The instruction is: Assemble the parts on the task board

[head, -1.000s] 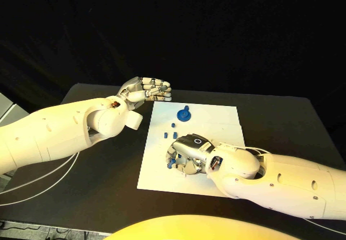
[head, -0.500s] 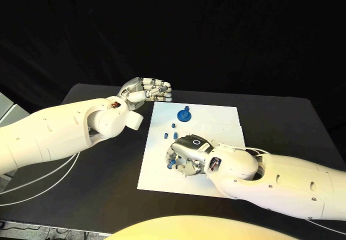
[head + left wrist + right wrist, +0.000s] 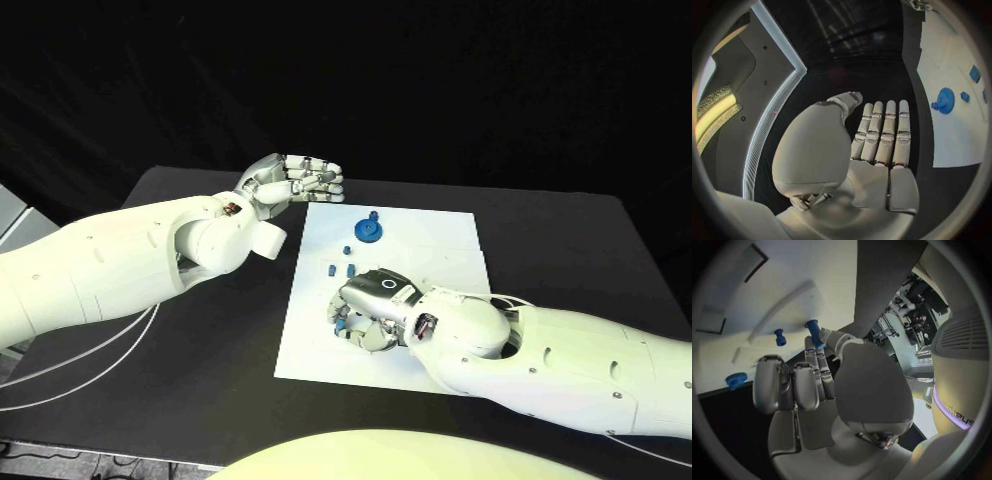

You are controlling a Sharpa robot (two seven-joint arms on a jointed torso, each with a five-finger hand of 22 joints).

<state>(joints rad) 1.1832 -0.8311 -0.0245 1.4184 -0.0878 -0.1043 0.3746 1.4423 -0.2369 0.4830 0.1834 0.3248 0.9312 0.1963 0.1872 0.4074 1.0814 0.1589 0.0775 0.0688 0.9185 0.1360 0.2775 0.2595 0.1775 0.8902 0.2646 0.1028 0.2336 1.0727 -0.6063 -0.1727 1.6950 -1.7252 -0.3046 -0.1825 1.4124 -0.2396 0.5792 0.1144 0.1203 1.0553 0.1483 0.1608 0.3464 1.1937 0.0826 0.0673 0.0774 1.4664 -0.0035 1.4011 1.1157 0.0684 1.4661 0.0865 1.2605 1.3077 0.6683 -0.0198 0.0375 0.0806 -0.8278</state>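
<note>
Right hand on the task board with a blue part pinched; left hand idle at the board's far corner.

We see the right hand (image 3: 378, 305) low over the task board (image 3: 433, 250), a blue peg (image 3: 814, 333) clamped between its thumb and a fingertip, the other fingers (image 3: 786, 385) curled beside it. A second small peg (image 3: 779, 337) stands just beyond those fingertips, and the round blue disc part (image 3: 369, 230) lies further off. The left hand (image 3: 296, 180) holds nothing; the wrist view shows its fingers (image 3: 882, 132) straight and pressed together.
</note>
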